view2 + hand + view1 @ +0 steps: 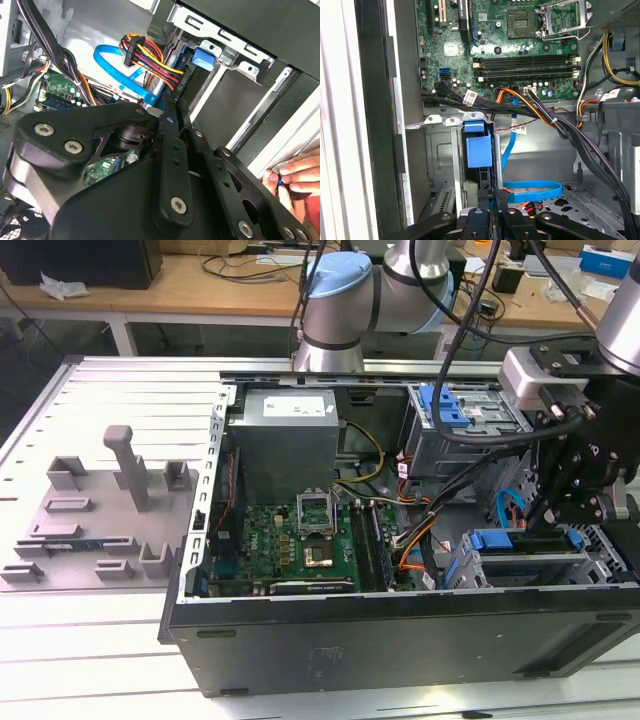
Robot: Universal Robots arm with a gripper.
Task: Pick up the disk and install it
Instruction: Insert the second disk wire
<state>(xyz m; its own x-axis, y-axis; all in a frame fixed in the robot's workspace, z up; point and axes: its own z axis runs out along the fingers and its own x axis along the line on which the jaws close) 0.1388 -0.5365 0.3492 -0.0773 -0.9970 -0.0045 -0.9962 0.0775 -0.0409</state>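
Note:
The disk (520,550) sits on edge in the drive bay at the lower corner of the open computer case on the exterior view's right, its blue carrier frame (475,150) facing the motherboard. My gripper (560,515) hangs right above that bay. In both wrist views my gripper (491,196) (170,112) has its black fingers (501,197) drawn close together on the disk's near edge. The carrier's blue tab (205,57) lies just beyond the fingertips, between the bay's metal rails.
Bundled cables (545,115) and a blue flat cable (535,189) run beside the bay. The motherboard (300,535) and grey power-supply box (285,435) fill the case's left part. Another blue-framed bay (450,405) lies behind. A person's hands hold a small dark object out past the case. A grey fixture plate (100,510) lies left.

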